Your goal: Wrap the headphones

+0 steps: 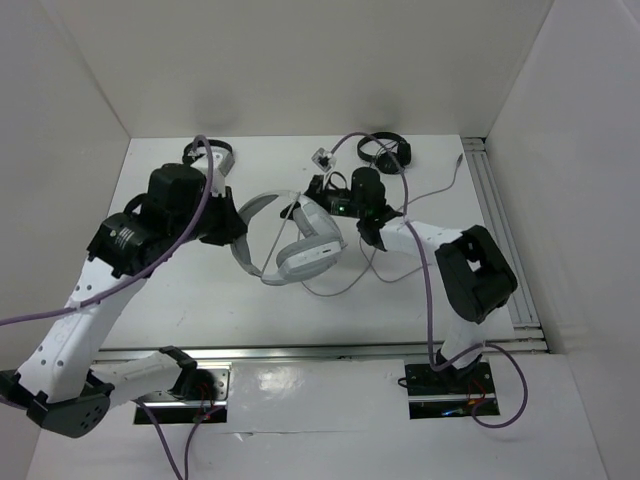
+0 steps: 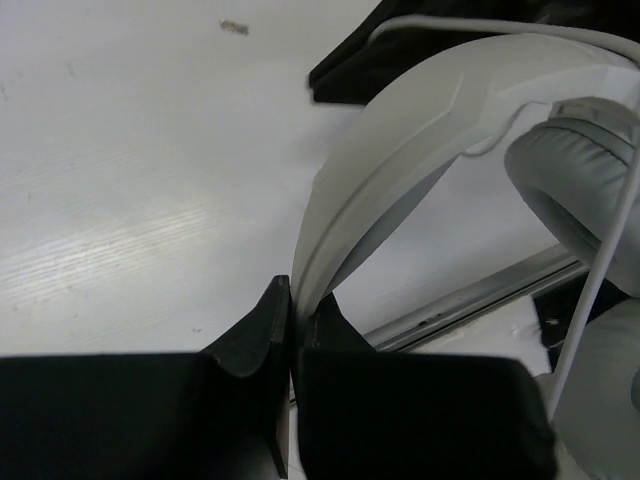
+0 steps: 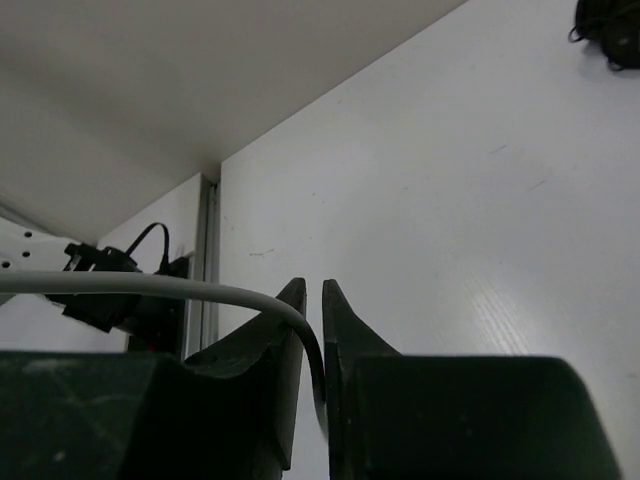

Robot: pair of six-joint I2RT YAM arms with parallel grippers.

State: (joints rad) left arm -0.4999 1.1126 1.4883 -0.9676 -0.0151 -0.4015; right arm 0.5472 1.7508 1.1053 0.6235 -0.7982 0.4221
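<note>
The white and light-grey headphones (image 1: 305, 258) hang above the middle of the table, one earcup up. The headband (image 2: 420, 110) arches to the left, and a grey ear pad (image 2: 570, 180) shows beside it. My left gripper (image 1: 238, 228) is shut on the middle of the headband, which sits pinched between the fingers (image 2: 293, 290). The thin pale cable (image 1: 330, 290) loops in front of the earcups. My right gripper (image 1: 317, 188) is just behind the headphones. A stretch of the cable (image 3: 150, 285) bends down between its jaws (image 3: 313, 290), which stand a narrow slit apart around it.
Two small black headphones lie at the back, one on the left (image 1: 210, 155) and one on the right (image 1: 385, 150). A metal rail (image 1: 500, 230) runs along the right side and another (image 1: 330, 352) along the front. White walls enclose the table on three sides.
</note>
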